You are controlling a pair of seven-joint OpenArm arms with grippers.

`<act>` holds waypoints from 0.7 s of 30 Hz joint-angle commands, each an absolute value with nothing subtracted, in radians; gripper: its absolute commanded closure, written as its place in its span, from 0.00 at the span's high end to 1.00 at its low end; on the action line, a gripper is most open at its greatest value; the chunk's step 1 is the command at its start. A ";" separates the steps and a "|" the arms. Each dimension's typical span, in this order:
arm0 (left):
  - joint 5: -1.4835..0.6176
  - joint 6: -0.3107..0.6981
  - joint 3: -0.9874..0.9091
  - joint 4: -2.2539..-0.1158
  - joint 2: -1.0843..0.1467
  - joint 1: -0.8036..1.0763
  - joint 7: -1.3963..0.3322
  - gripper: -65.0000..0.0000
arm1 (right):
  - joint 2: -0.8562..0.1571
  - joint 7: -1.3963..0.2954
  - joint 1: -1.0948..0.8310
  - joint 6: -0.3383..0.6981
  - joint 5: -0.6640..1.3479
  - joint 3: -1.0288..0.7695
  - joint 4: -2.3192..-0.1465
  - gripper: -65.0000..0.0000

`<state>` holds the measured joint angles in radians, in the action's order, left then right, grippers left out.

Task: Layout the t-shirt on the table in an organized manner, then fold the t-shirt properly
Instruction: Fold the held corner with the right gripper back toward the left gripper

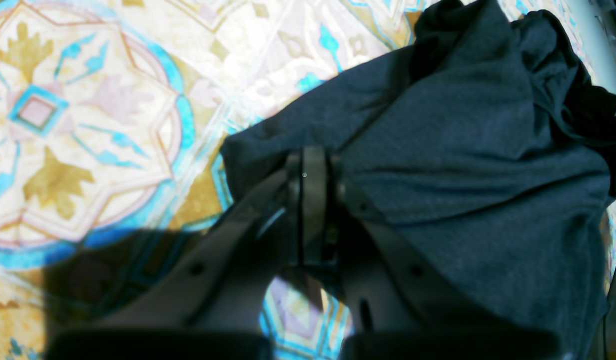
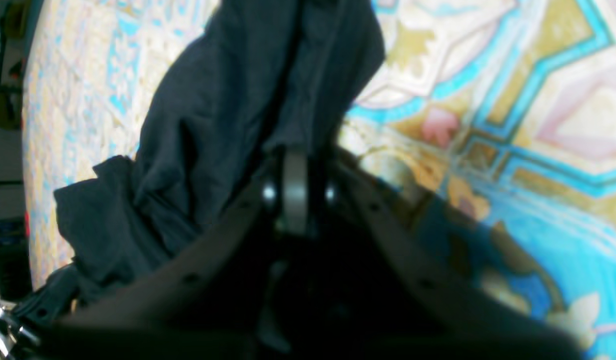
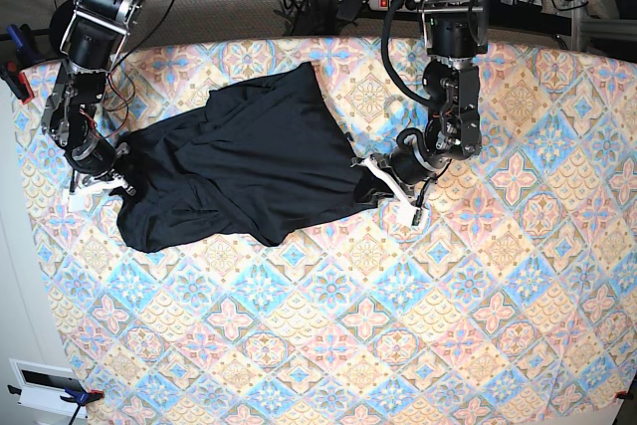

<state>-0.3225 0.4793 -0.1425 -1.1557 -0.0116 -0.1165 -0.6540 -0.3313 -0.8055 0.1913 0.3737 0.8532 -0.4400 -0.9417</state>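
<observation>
Jaws of both grippers apparently pinch opposite t-shirt edges on table.

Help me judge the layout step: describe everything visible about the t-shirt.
The t-shirt is plain black soft fabric, rumpled and partly doubled over itself, not spread flat. It lies across the far-left part of the patterned table. The left gripper is shut on one edge, the right gripper on the opposite edge.
</observation>
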 commanded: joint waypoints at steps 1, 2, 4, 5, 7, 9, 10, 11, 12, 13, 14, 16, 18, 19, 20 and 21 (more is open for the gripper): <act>-0.245 0.437 -0.143 -1.150 -0.022 -0.105 -0.745 0.00 | -0.340 -0.829 0.196 0.374 0.843 -0.438 -0.957 0.00; -0.245 0.437 -0.143 -1.150 -0.022 -0.105 -0.745 0.00 | -0.340 -0.829 0.194 0.374 0.843 -0.438 -0.960 0.01; -0.245 0.437 -0.143 -1.150 -0.022 -0.105 -0.745 0.00 | -0.340 -0.829 0.194 0.374 0.843 -0.440 -0.989 0.00; -0.245 0.437 -0.143 -1.150 -0.022 -0.105 -0.746 0.00 | -0.340 -0.829 0.194 0.374 0.843 -0.440 -1.023 0.00; -0.245 0.437 -0.143 -1.150 -0.022 -0.105 -0.746 0.00 | -0.340 -0.829 0.191 0.374 0.843 -0.440 -1.115 0.00; -0.245 0.437 -0.143 -1.150 -0.022 -0.104 -0.746 0.00 | -0.340 -0.831 0.160 0.374 0.843 -0.440 -1.196 0.00; -0.245 0.437 -0.143 -1.150 -0.022 -0.104 -0.746 0.00 | -0.340 -0.831 0.137 0.374 0.843 -0.440 -1.241 0.00; -0.245 0.437 -0.143 -1.150 -0.022 -0.104 -0.746 0.00 | -0.338 -0.831 0.117 0.374 0.843 -0.440 -1.283 0.00; -0.245 0.437 -0.143 -1.150 -0.022 -0.104 -0.746 0.00 | -0.334 -0.831 0.107 0.374 0.843 -0.438 -1.320 0.00; -0.245 0.437 -0.143 -1.150 -0.022 -0.104 -0.746 0.00 | -0.321 -0.831 0.096 0.374 0.843 -0.438 -1.354 0.00; -0.245 0.437 -0.143 -1.150 -0.022 -0.104 -0.746 0.00 | -0.306 -0.831 0.085 0.374 0.843 -0.438 -1.400 0.00; -0.245 0.437 -0.143 -1.150 -0.022 -0.105 -0.746 0.00 | -0.282 -0.831 0.050 0.374 0.843 -0.438 -1.475 0.00; -0.245 0.437 -0.143 -1.150 -0.022 -0.105 -0.746 0.00 | -0.272 -0.831 0.004 0.374 0.843 -0.437 -1.554 0.00; -0.245 0.437 -0.143 -1.150 -0.022 -0.105 -0.746 0.00 | -0.263 -0.832 -0.024 0.374 0.843 -0.435 -1.595 0.00; -0.243 0.437 -0.143 -1.150 -0.022 -0.107 -0.746 0.00 | -0.245 -0.834 -0.048 0.374 0.843 -0.435 -1.633 0.00; -0.243 0.437 -0.143 -1.150 -0.022 -0.107 -0.746 0.00 | -0.228 -0.839 -0.070 0.374 0.843 -0.435 -1.669 0.00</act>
